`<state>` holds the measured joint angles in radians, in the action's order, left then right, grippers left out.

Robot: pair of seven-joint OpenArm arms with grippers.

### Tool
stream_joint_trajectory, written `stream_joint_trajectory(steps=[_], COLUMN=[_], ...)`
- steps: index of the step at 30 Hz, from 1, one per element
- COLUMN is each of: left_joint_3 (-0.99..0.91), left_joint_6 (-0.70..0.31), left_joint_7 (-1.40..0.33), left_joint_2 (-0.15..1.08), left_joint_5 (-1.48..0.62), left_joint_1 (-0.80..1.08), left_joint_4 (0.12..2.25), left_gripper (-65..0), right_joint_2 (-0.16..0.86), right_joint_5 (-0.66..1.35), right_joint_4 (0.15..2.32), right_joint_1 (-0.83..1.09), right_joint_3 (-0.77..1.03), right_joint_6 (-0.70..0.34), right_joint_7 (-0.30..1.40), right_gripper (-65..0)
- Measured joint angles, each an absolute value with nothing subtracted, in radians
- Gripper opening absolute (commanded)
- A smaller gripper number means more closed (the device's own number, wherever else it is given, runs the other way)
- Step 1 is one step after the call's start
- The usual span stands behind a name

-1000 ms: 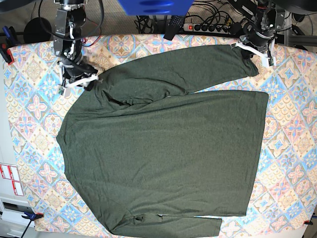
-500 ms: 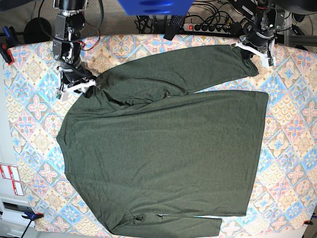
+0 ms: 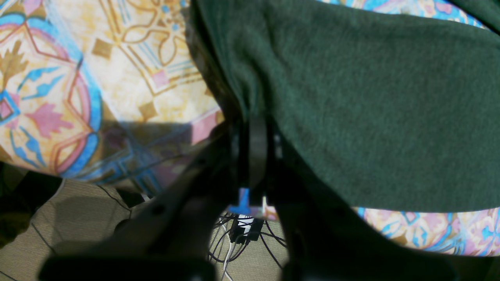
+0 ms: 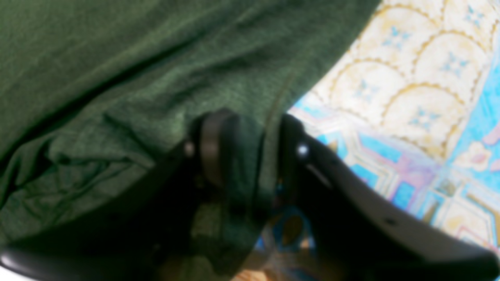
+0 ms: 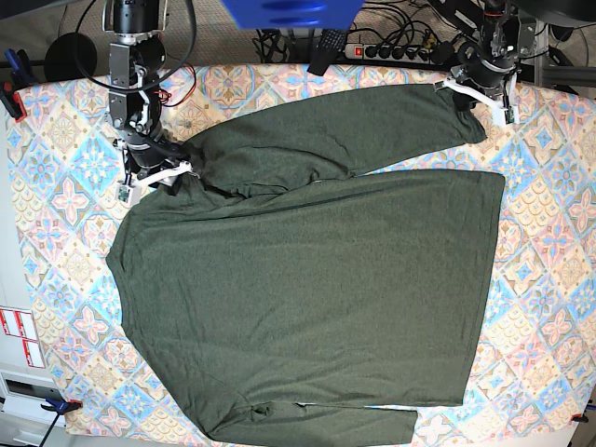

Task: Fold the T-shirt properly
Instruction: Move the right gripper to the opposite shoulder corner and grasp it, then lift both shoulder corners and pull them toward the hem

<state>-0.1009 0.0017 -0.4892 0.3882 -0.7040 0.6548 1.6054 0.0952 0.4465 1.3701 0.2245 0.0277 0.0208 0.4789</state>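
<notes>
The T-shirt (image 5: 307,279) lay flat on the patterned counter (image 5: 65,223). The left end effector (image 5: 470,90) was clenched on the sleeve cuff; the right end effector (image 5: 154,174) straddled shoulder fabric, grip uncertain. Both should lift together, keeping the sleeve taut. Blur hid the right jaws' contact.

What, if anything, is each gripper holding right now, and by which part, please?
The left gripper is shut on the sleeve end of the dark olive-green long-sleeved knit T-shirt. The right gripper has shoulder fabric between its fingers, but a firm hold cannot be told.
</notes>
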Motion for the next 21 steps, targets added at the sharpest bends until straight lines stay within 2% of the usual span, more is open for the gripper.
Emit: stream_joint_trajectory(steps=[4, 9, 14, 21], left_joint_3=[-0.101, -0.106, -0.144, -0.193], left_joint_6=[0.002, -0.002, -0.005, 0.000], left_joint_7=[-0.489, -0.490, -0.513, -0.525], left_joint_2=[0.389, 0.394, 0.402, 0.406], left_joint_5=[-0.704, -0.704, -0.704, -0.598], left_joint_1=[0.655, 0.658, 0.663, 0.667], left_joint_4=[1.605, 1.605, 1.605, 1.693], left_gripper=[-65.0, -65.0, -65.0, -65.0], right_joint_2=[0.094, 0.090, 0.080, 0.078], right_joint_5=[0.453, 0.454, 0.476, 0.471], right_joint_4=[1.370, 1.370, 1.401, 1.509], right_joint_1=[0.225, 0.228, 0.255, 0.348], right_joint_3=[0.026, 0.033, 0.113, 0.146], right_joint_6=[0.019, 0.012, -0.010, 0.002], right_joint_7=[0.492, 0.493, 0.537, 0.579], right_gripper=[-64.4, -65.0, -65.0, -65.0])
